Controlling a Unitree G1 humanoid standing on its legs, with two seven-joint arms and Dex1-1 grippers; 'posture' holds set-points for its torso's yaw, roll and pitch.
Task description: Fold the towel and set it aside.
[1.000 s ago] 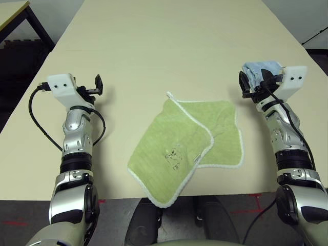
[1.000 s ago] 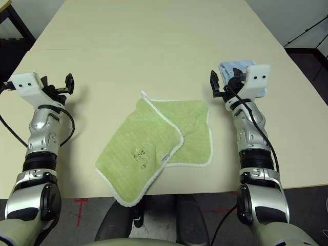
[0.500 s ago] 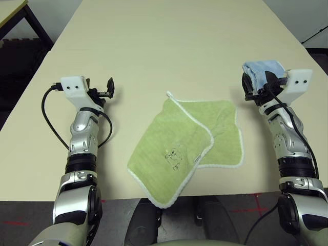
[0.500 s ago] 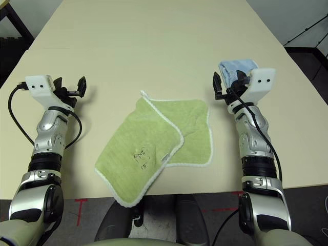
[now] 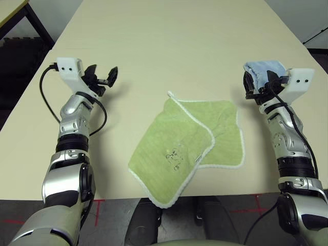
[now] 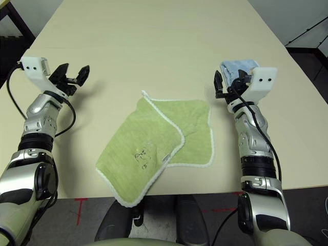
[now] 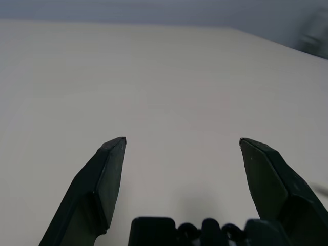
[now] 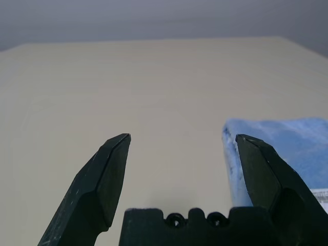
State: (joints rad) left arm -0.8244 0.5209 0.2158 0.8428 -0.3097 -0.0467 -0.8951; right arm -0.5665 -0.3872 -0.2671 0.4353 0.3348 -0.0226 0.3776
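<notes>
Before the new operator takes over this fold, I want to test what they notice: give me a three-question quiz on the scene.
1. True or false: the green towel lies partly folded, one layer over another.
2. Which gripper has the light blue towel beside it? A) left gripper B) right gripper
3. Fill in: both grippers' jaws stand ____ and hold nothing.

Key: 1 true; 2 B; 3 open.
</notes>
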